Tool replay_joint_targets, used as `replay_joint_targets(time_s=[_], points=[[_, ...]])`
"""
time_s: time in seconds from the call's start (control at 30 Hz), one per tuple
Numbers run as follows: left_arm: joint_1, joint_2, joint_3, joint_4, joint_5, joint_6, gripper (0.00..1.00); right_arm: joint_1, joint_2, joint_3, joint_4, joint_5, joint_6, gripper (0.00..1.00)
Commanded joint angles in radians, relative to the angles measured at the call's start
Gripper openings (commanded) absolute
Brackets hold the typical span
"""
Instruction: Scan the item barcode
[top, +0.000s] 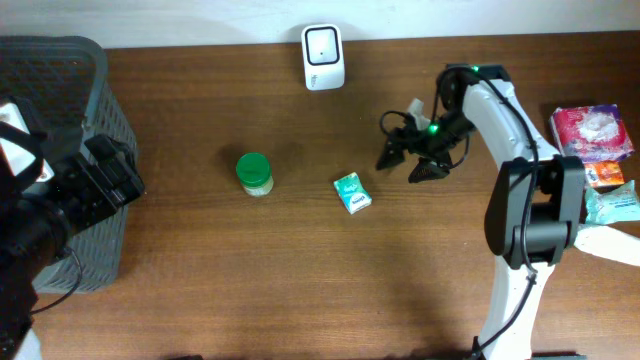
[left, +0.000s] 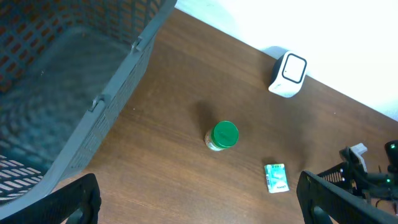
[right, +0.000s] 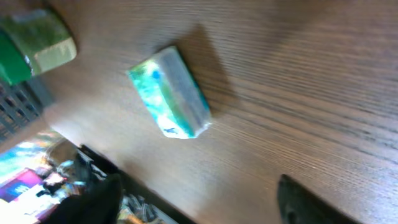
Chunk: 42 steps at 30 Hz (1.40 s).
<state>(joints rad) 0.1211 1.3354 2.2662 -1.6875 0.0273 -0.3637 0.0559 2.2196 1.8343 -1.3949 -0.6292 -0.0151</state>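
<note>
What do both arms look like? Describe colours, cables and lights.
The right arm has white links with black joints, thin black cables near the wrist and lit green lights. Its right gripper is black. The left arm shows as bulky black blocks with a white patch; the left gripper has black fingers.

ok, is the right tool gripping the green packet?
No, the green packet lies flat on the table, apart from the right tool, whose jaws stand open.
</note>
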Motion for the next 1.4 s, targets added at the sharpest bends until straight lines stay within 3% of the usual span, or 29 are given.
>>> replay_joint_targets(time_s=[0.0, 0.07, 0.27, 0.43, 0.47, 0.5, 0.53, 0.6, 0.7, 0.77, 0.87, 0.97, 1.07, 1.2, 1.37], points=[[0.006, 0.000, -0.001, 0.000, 0.007, -0.010, 0.99, 0.071, -0.016, 0.013, 0.017, 0.114, -0.089, 0.99], [0.006, 0.000, -0.001, 0.000, 0.007, -0.010, 0.99, 0.110, -0.007, -0.007, 0.045, 0.156, -0.089, 0.97], [0.006, 0.000, -0.001, 0.000, 0.007, -0.010, 0.99, 0.179, -0.005, -0.124, 0.215, 0.159, -0.081, 0.50], [0.006, 0.000, -0.001, 0.000, 0.007, -0.010, 0.99, 0.180, -0.005, -0.286, 0.386, 0.019, -0.082, 0.45], [0.006, 0.000, -0.001, 0.000, 0.007, -0.010, 0.99, 0.180, -0.005, -0.334, 0.432, -0.018, -0.082, 0.34], [0.006, -0.001, -0.001, 0.000, 0.007, -0.010, 0.99, 0.180, -0.005, -0.355, 0.446, -0.038, -0.081, 0.11], [0.006, 0.000, -0.001, 0.000, 0.007, -0.010, 0.99, 0.180, -0.005, -0.354, 0.444, -0.045, -0.081, 0.04], [0.006, 0.000, -0.001, 0.000, 0.007, -0.010, 0.99, 0.179, -0.009, -0.327, 0.426, -0.044, -0.054, 0.04], [0.006, 0.000, -0.001, 0.000, 0.007, -0.010, 0.99, 0.179, -0.010, -0.143, 0.337, -0.043, -0.037, 0.04], [0.006, 0.000, -0.001, 0.000, 0.007, -0.010, 0.99, 0.179, -0.010, 0.015, 0.352, -0.040, 0.047, 0.04], [0.006, 0.000, -0.001, 0.000, 0.007, -0.010, 0.99, 0.180, -0.010, 0.182, 0.577, 0.094, 0.225, 0.04], [0.006, 0.000, -0.001, 0.000, 0.007, -0.010, 0.99, 0.182, -0.002, 0.190, 0.868, 0.359, 0.231, 0.04], [0.006, -0.001, -0.001, 0.000, 0.007, -0.010, 0.99, 0.202, 0.019, 0.178, 1.057, 0.587, 0.036, 0.04], [0.006, 0.000, -0.001, 0.000, 0.007, -0.010, 0.99, 0.246, 0.089, 0.178, 1.219, 0.721, -0.445, 0.04], [0.006, 0.000, -0.001, 0.000, 0.007, -0.010, 0.99, 0.286, 0.156, 0.178, 1.305, 0.720, -0.688, 0.04]])
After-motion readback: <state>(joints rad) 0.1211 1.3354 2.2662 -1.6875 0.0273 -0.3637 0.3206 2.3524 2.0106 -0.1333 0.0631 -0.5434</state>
